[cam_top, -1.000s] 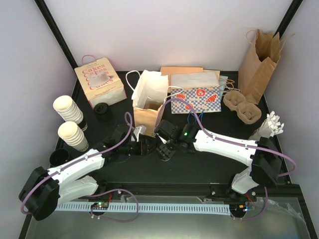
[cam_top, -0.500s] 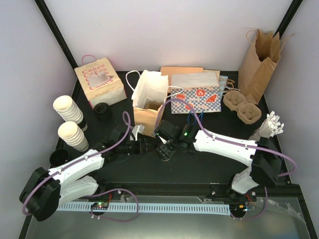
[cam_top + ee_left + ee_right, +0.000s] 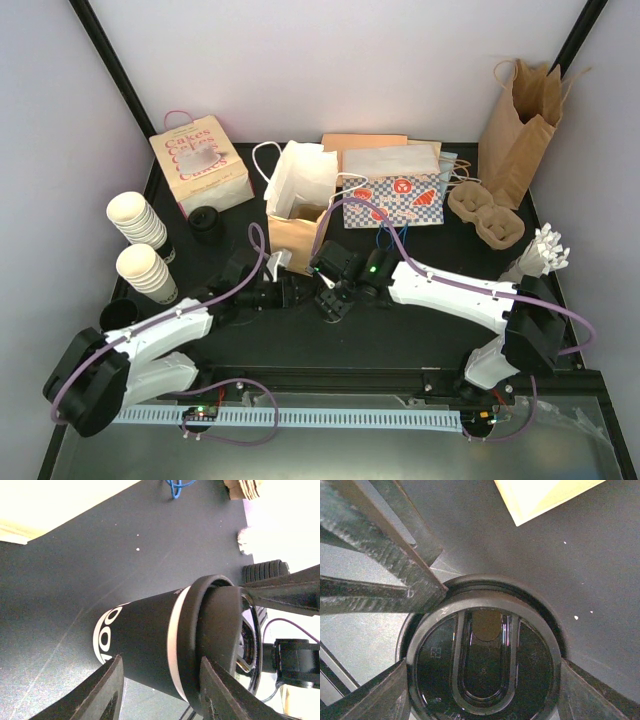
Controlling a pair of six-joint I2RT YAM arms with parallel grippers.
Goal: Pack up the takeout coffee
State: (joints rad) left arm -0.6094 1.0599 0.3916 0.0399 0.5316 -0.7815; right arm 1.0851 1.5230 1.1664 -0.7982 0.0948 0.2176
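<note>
The takeout coffee is a dark cup with white lettering and a pale band under its black lid. It stands on the black table just in front of the open brown bag. From above, my right gripper is shut on the lid, one finger against each side of the rim. My left gripper reaches in from the left with its jaws apart. One fingertip lies against the cup's body and the other against the lid's edge. In the top view both grippers hide the cup.
A pink cake box and a black lid lie at the back left. Two stacks of cream cups stand at the left edge. Flat patterned bags, a pulp carrier and a tall brown bag are at the back right.
The left gripper has edged slightly right, closer against the cup. The right gripper stays over the lid.
</note>
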